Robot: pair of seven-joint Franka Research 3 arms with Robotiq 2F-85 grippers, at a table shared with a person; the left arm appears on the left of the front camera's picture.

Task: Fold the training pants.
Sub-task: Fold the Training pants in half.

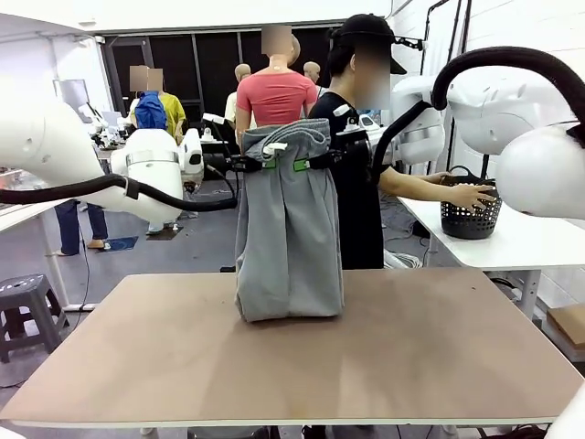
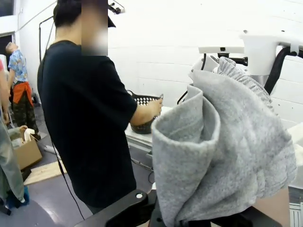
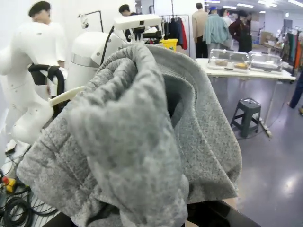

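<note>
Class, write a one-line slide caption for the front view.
Both pincers, left and right, hold grey training pants upright above the table.

The soft jersey training pants [image 1: 288,238] are plain light heather grey, with a ribbed waistband. Beneath them the flat wooden table [image 1: 411,357] is matt brown. Right of the pants, the mesh plastic basket [image 1: 471,219] is black.
</note>
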